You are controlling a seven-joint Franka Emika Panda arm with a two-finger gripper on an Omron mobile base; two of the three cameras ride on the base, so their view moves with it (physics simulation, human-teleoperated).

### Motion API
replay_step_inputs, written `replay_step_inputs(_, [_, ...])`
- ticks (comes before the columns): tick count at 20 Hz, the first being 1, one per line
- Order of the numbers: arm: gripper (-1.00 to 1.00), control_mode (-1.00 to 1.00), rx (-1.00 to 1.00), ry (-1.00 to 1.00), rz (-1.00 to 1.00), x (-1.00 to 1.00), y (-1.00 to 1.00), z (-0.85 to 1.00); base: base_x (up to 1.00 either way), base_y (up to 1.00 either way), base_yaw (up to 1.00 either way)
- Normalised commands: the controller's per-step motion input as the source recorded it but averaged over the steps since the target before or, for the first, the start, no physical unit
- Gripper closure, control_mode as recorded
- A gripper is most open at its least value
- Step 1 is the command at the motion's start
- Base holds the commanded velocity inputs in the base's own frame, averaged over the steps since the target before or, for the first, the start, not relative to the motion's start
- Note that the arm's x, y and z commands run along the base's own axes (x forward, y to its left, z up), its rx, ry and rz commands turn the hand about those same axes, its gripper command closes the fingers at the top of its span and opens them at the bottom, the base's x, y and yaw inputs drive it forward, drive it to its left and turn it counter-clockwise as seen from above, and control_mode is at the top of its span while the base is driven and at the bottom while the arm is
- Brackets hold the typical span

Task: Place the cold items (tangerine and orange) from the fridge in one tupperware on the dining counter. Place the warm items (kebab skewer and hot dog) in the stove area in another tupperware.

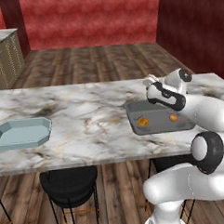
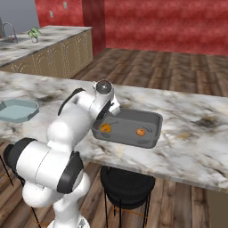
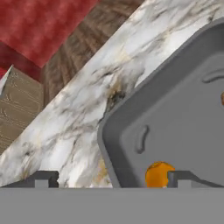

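A: Writing? None readable anywhere, no labels or brands.

B: Count it up, then. Two containers on the marble bench (image 1: 86, 120): one grey tub (image 1: 156, 112), one pale blue tub (image 1: 22, 133) well apart at the far left.

A: Two orange fruits in the grey tub, one (image 1: 143, 122) toward its left end, one (image 1: 173, 117) toward its right.

B: Gripper (image 3: 113, 179) hangs over that tub, jaws wide, holding nothing.

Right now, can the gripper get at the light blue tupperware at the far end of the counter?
Probably not without driving. The gripper hangs open over the grey tupperware, while the light blue tupperware sits far along the counter. Nothing blocks the way; it looks like a long stretch.
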Motion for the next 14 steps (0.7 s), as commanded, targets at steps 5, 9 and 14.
replay_step_inputs(5, [-1.00,-1.00,-0.14,0.33,0.19,-1.00,-0.40,0.72,0.00,0.00,0.00])
replay_step_inputs(9, [-1.00,-1.00,-0.41,0.51,0.08,-1.00,-0.21,0.27,0.00,0.00,0.00])
replay_step_inputs(14, [-1.00,-1.00,-0.50,0.52,0.05,-1.00,0.05,-0.02,0.00,0.00,0.00])
